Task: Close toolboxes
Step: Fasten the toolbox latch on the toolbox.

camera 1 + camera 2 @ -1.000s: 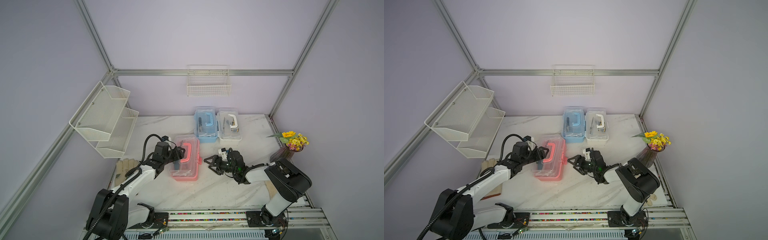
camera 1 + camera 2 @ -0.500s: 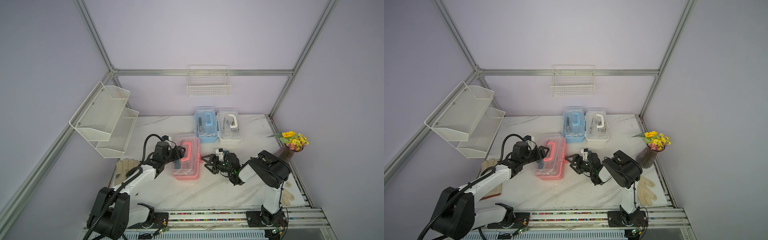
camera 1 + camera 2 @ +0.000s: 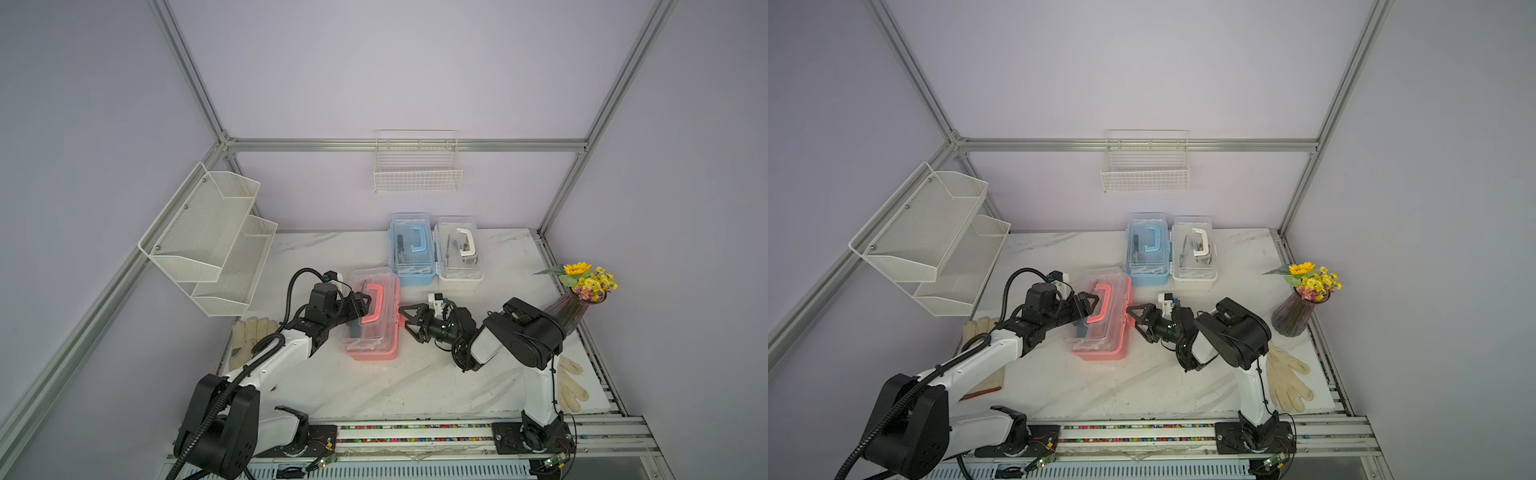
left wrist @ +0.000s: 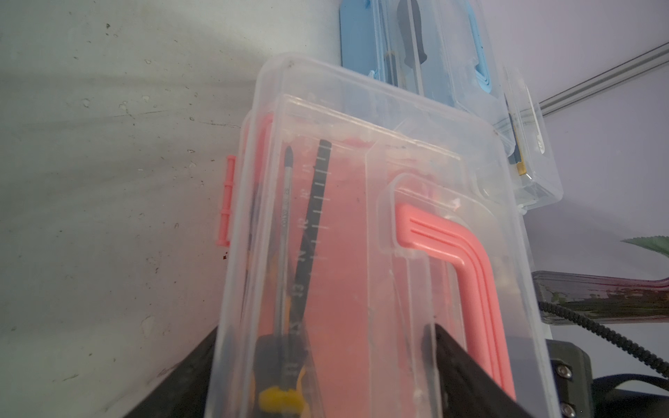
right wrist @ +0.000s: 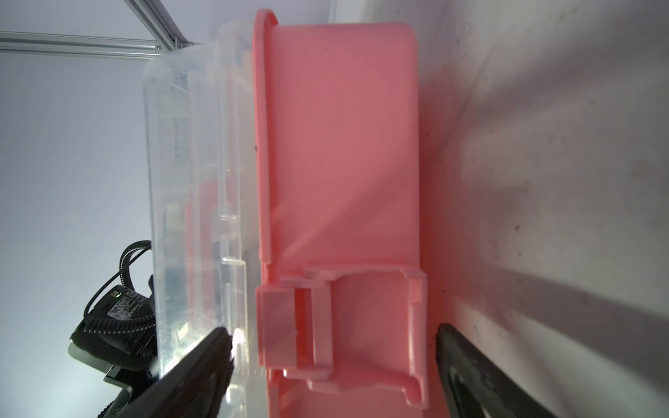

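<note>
Right arm (image 3: 515, 336) has folded in & slid left over the last sec, bringing the right jaws up to the right-hand wall of the small pink plastic toolbox (image 3: 380, 332) w/ clear lid. Its elbow now sits nearer centre, baring a cream fabric glove (image 3: 571, 384) at the right edge. The box itself hasn't budged: near-centre on the white marbled worktop (image 3: 415, 386). The blue plastic toolbox (image 3: 411, 249) & white plastic toolbox (image 3: 459, 249) stand side by side further back, lids down.

Step in hand, as I read it: latching the pink box. Its lid lies down on the base. The pink side latch (image 5: 293, 325) sticks out from the box's right wall; it's not pressed in yet.

Right jaws are spread wide, holding nothing. One finger (image 5: 202, 369) is level w/ the lid, the other (image 5: 470, 372) low by the worktop, latch between them. Next move prob. needs a short push on the latch, w/ the box braced vs sliding left.

Left arm (image 3: 282, 353) reaches in low from the near left, wrist over the box's left half. Left jaws gape wide across the lid's left part, one finger beside the pink handle (image 4: 467, 275). Squeezing or only bracing, can't tell.
</note>
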### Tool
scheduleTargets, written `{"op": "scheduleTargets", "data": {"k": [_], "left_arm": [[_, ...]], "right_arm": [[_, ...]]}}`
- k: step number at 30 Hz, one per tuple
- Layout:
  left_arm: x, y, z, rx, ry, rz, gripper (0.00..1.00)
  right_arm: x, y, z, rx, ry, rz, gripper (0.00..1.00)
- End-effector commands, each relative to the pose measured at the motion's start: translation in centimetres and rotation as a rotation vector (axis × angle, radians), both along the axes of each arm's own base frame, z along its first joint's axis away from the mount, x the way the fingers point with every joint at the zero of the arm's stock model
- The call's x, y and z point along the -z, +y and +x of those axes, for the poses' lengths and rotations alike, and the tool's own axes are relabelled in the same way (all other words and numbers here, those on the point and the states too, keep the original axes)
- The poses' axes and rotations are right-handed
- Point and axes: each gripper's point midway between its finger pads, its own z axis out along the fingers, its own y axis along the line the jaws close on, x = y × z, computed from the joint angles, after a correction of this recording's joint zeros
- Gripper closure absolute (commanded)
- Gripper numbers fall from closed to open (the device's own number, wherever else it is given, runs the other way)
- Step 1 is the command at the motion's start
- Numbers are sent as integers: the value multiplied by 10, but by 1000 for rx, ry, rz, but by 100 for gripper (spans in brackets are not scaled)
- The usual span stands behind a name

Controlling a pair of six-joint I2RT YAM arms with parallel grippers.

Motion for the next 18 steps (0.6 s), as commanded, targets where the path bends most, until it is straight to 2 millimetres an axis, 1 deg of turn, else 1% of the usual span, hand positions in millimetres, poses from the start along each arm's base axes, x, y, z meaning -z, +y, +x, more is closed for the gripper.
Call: {"op": "scheduleTargets", "data": {"k": [1, 6, 10, 14, 18], "left_arm": [[66, 1, -51, 25, 314, 14, 43], [66, 2, -51, 25, 319, 23, 43], [64, 4, -51, 22, 319, 37, 44], [58, 1, -51, 39, 309, 47, 44], [50, -4, -49, 46, 290, 39, 44]], "right_arm": [[-18, 4, 4, 15, -17, 81, 10], [-28, 3, 2, 18, -32, 86, 10], [-34, -1, -1, 27, -48, 43, 11], [-41, -6, -3, 38, -68, -26, 11], [-45, -5, -4, 27, -72, -67, 11]]}}
